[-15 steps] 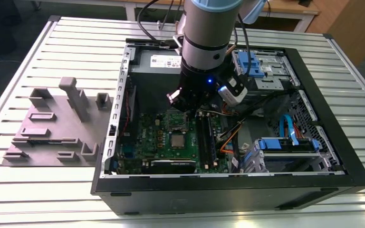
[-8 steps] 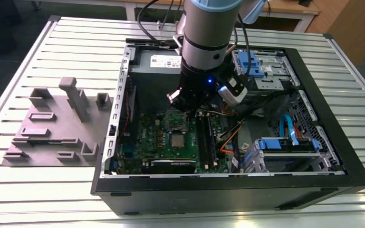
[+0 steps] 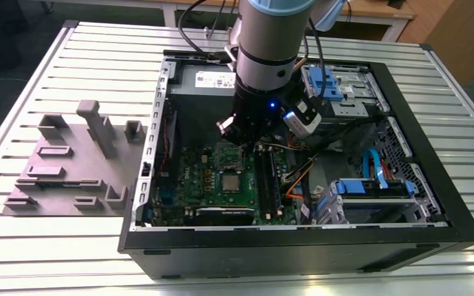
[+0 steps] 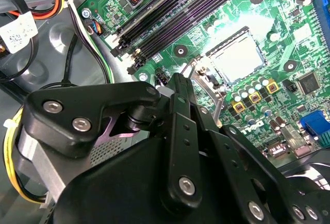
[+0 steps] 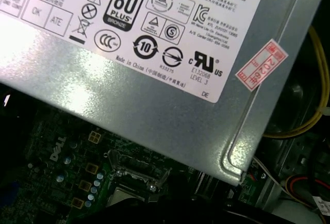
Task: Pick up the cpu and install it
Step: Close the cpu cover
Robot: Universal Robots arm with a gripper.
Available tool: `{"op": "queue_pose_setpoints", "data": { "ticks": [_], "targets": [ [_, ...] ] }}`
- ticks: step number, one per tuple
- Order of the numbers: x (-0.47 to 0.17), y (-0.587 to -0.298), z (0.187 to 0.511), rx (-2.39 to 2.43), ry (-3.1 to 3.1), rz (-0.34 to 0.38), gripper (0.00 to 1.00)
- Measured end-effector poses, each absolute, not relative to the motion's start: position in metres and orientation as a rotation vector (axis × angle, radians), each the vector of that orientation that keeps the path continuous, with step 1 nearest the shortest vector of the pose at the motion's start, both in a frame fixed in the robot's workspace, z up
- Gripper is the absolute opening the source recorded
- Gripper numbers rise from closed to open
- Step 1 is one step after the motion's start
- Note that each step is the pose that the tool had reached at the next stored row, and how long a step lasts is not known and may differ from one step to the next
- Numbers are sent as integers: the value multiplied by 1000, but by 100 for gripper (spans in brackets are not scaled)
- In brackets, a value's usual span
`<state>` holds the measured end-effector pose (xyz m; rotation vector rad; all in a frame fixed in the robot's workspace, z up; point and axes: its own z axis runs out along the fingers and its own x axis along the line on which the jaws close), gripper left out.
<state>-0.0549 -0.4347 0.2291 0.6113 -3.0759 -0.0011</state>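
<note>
Hovering inside the open black computer case (image 3: 303,250), the arm's gripper (image 3: 244,139) hangs above the green motherboard (image 3: 208,185), near the grey power supply (image 5: 154,84). The cpu (image 3: 231,183) lies flat on the board, a silvery-grey square just beside a metal frame (image 3: 231,158) with a dark centre, apart from the gripper. In the second wrist view the cpu (image 4: 234,59) shows pale beyond the gripper's black linkage. The pincer is pressed together. By these pictures the chip seems to rest on the board rather than in the gripper's hold; whether it is seated and locked down is unclear. A grey parts fixture (image 3: 64,166) sits on the slatted table (image 3: 39,259), to the exterior view's left of the case.
</note>
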Motion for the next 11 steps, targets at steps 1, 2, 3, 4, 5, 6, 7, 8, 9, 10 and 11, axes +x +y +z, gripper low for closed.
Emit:
{"op": "queue_pose_setpoints", "data": {
  "ticks": [1, 2, 3, 4, 5, 6, 7, 8, 9, 10, 11],
  "targets": [
    [-55, -435, 229, 611, -3076, -1, 10],
    [-55, -435, 229, 611, -3076, -1, 10],
    [-55, -435, 229, 613, -3076, -1, 10],
    [-55, -435, 229, 614, -3075, -1, 10],
    [-55, -435, 229, 614, -3075, -1, 10],
    [-55, -435, 229, 614, -3075, -1, 10],
    [-55, -435, 229, 614, -3075, -1, 10],
    [-55, -435, 229, 614, -3075, -1, 10],
    [-55, -435, 229, 615, -3075, -1, 10],
    [-55, -435, 229, 615, -3075, -1, 10],
    [-55, -435, 229, 615, -3075, -1, 10]
  ]
}}
